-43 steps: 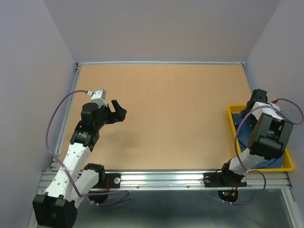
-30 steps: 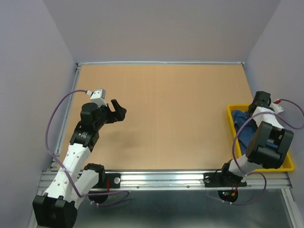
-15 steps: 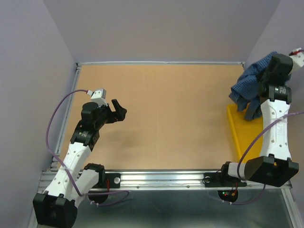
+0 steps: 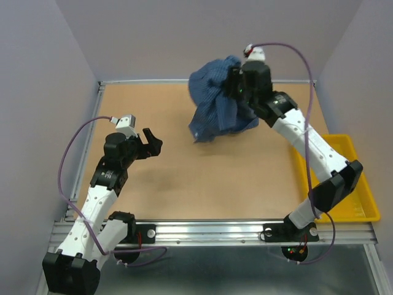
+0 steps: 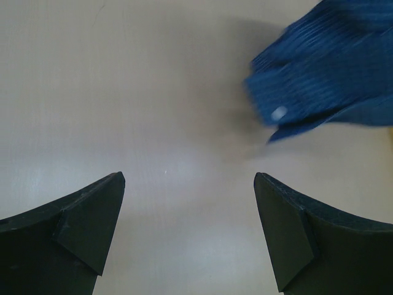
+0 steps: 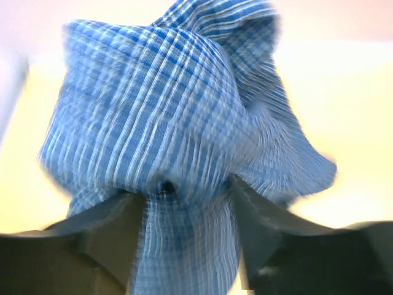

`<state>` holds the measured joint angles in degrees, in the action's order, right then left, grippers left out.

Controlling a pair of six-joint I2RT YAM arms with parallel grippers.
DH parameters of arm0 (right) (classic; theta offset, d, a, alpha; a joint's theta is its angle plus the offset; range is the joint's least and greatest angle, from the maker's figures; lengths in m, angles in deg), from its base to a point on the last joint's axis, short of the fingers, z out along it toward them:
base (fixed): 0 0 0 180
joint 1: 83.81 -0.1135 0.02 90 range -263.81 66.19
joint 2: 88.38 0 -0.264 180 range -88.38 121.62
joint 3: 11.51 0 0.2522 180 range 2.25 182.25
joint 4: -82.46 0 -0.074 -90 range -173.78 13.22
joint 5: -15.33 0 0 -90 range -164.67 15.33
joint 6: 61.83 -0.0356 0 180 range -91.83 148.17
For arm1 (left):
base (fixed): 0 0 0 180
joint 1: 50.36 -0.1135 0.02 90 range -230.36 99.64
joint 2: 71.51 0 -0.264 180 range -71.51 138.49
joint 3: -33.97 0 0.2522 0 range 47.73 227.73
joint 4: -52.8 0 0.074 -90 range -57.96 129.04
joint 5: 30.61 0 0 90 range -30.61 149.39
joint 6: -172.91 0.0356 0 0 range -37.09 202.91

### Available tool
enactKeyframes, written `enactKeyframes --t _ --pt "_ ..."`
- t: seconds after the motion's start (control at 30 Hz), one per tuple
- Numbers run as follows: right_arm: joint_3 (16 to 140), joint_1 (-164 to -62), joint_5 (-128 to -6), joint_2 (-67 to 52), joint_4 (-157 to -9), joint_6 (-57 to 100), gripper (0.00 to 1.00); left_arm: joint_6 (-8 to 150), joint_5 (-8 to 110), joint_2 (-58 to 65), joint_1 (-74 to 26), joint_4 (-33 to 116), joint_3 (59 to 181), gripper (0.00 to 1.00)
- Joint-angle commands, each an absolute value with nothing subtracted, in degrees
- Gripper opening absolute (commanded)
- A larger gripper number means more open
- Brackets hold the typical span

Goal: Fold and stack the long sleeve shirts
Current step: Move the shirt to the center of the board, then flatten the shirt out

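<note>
A blue fine-checked shirt [image 4: 216, 104] hangs bunched from my right gripper [image 4: 236, 86], held in the air over the far middle of the table. In the right wrist view the fingers stand apart around a gather of the shirt [image 6: 166, 123], which fills the frame. A blurred cuff of the shirt with a white button [image 5: 325, 80] shows at the top right of the left wrist view. My left gripper [image 4: 153, 142] is open and empty above the left side of the table; its fingertips [image 5: 104, 203] stand wide apart over bare board.
A yellow plastic tray [image 4: 344, 178] sits at the right edge of the brown table [image 4: 202, 178]. Grey walls enclose the table on the left, back and right. A metal rail runs along the near edge.
My right arm has lifted the shirt out of the yellow tray and swung it up and left over the far middle of the table. The left arm has stayed put.
</note>
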<state>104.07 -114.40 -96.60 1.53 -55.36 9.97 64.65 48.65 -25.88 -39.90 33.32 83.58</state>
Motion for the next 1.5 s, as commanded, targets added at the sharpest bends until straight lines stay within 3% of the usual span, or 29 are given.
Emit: enactKeyframes --t 0.0,0.1,0.3,0.53,0.9,1.47 --pt "95.3 -118.5 -90.2 4.8 -55.6 6.6 0.74 65.1 50.1 -27.7 -40.2 35.8 83.6 0.99" --pt "86.2 -119.0 -87.9 2.7 -58.0 4.5 0.79 65.0 50.5 -27.9 -40.2 35.8 83.6 0.99" --pt "72.1 -116.8 -96.5 -5.2 -60.6 5.1 0.81 64.9 50.1 -26.8 -40.2 35.8 83.6 0.99" --pt "64.2 -106.0 -84.6 -7.8 -66.0 -0.6 0.77 62.0 48.8 -20.7 -40.2 35.6 84.5 0.99" --pt "58.2 -105.8 -77.2 3.7 -89.7 -22.7 0.79 50.6 56.2 -10.7 -40.2 38.7 86.9 0.99" --pt "62.4 -106.5 -77.9 20.6 -100.9 -30.6 0.81 43.4 60.4 8.0 -43.9 48.3 92.2 0.99"
